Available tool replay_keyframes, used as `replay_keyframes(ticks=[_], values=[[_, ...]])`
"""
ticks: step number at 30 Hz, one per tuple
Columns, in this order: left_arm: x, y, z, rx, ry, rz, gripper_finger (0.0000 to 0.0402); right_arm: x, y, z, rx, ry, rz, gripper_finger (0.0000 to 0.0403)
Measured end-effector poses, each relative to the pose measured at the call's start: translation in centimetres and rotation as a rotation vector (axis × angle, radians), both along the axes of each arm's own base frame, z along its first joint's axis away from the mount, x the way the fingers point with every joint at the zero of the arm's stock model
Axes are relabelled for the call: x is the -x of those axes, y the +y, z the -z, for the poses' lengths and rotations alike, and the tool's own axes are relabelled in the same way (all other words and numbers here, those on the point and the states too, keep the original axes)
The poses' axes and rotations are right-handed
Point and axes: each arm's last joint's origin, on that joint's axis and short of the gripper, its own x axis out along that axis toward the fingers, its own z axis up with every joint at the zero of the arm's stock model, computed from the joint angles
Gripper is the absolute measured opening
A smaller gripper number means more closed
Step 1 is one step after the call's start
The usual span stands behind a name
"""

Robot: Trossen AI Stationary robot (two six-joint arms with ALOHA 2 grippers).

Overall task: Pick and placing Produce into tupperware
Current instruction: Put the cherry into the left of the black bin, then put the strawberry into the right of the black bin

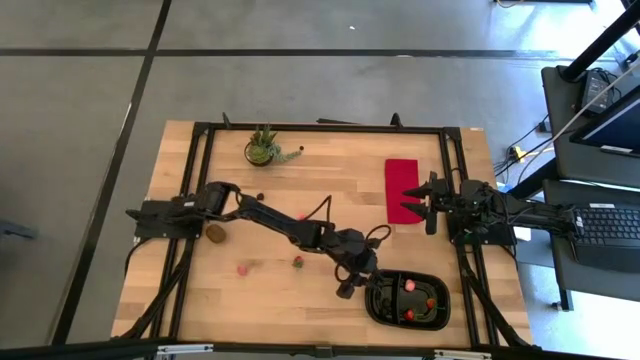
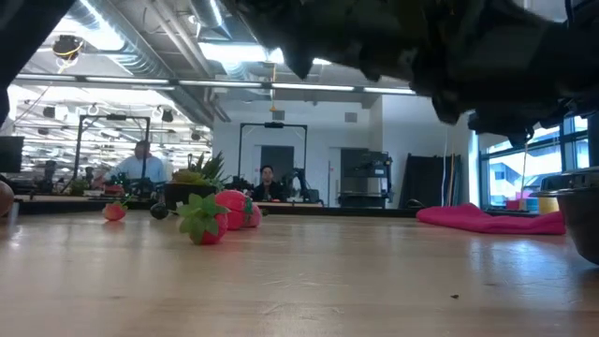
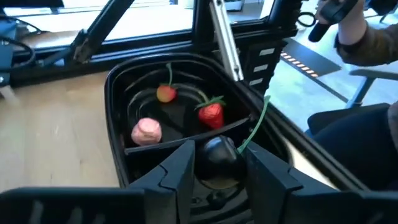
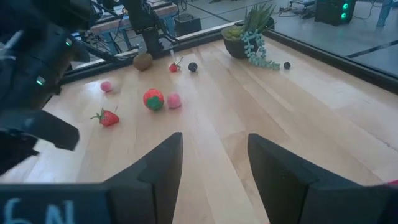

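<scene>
The left end effector (image 3: pixel 217 171) is pinching a dark berry (image 3: pixel 216 157) over the black tupperware (image 3: pixel 118 87) at the surface's five o'clock. Next it needs lowering and releasing. The right end effector (image 4: pixel 214 165) is waiting spread at three o'clock.

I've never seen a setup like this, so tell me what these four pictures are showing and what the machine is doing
This is a robot with two dark arms at a wooden table. One picture looks straight down, one sits at table height, and two come from cameras on the wrists.

The left gripper hangs over the black tray, its fingers closed around a dark round berry. The tray's other compartment already holds three small fruit pieces, among them a strawberry.

The right gripper waits open beside the red cloth, holding nothing.

More fruit lies loose on the table: a green-topped strawberry, pink and red pieces, and a brown kiwi-like one. A potted plant stands at the far edge.
</scene>
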Motion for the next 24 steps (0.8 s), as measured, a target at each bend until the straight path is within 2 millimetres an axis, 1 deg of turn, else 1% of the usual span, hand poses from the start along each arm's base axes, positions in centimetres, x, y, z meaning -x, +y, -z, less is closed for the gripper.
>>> replay_keyframes(ticks=[4, 7, 16, 18, 20, 24], values=[[-0.2, 0.2, 1.1, -0.004, 0.021, -0.008, 0.0137, 0.0, 0.0, 0.0, 0.003, 0.001, -0.001, 0.0184], [-0.3, 0.2, 1.7, -0.008, 0.028, -0.015, 0.0139, 0.0, 0.0, 0.0, 0.003, 0.0, -0.001, 0.0184], [-0.2, 0.0, 1.8, -0.009, 0.031, -0.012, 0.0092, 0.0, 0.0, 0.0, 0.003, 0.0, -0.002, 0.0184], [-0.1, 0.2, 1.5, -0.011, 0.042, -0.015, 0.0083, 0.0, 0.0, 0.0, 0.002, 0.0, -0.001, 0.0184], [0.0, 0.8, 0.8, -0.015, 0.048, -0.03, 0.0074, 0.0, 0.0, 0.0, 0.0, 0.0, 0.0, 0.0184], [0.7, 2.9, -1.8, -0.067, 0.09, -0.06, 0.006, 0.0, 0.0, 0.0, -0.019, -0.003, 0.004, 0.0184]])
